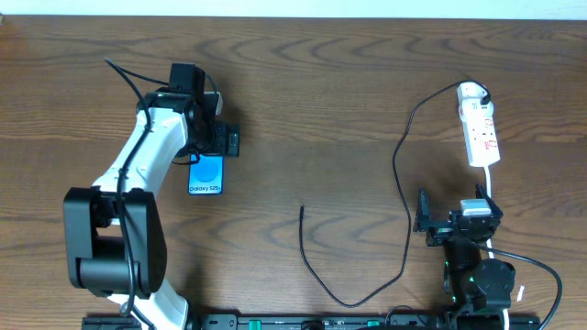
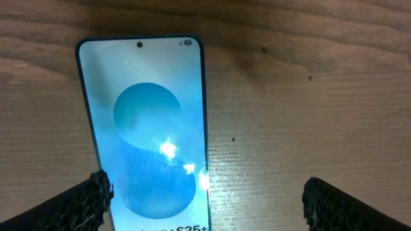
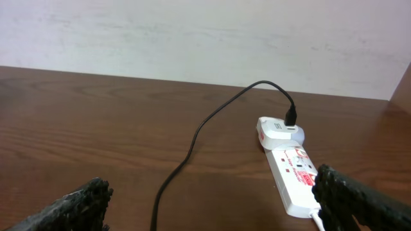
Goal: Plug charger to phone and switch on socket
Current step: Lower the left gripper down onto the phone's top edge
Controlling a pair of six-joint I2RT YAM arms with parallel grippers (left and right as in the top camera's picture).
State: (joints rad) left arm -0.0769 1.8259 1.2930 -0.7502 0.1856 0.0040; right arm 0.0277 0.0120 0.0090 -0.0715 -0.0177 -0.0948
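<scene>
Table [image 1: 348, 82]: dark wood, and it carried everything listed below.
Your left gripper [image 2: 209, 192]: jaws stood wide apart over the phone's lower half and held nothing.
Your right gripper [image 3: 212, 192]: jaws stood wide apart and empty, near the socket.
Socket [image 1: 480, 128]: white strip that lay at far right.
Phone [image 1: 206, 174]: lay flat, screen up, left of centre.
Charger [image 1: 404, 183]: was plugged into the socket's far end. Its free tip [image 1: 302, 209] lay mid-table, well apart from the phone.

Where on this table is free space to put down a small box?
Free: the bare table between the phone and the charger's loose tip. Crowded: the right side, where the charger curves beside the socket.
</scene>
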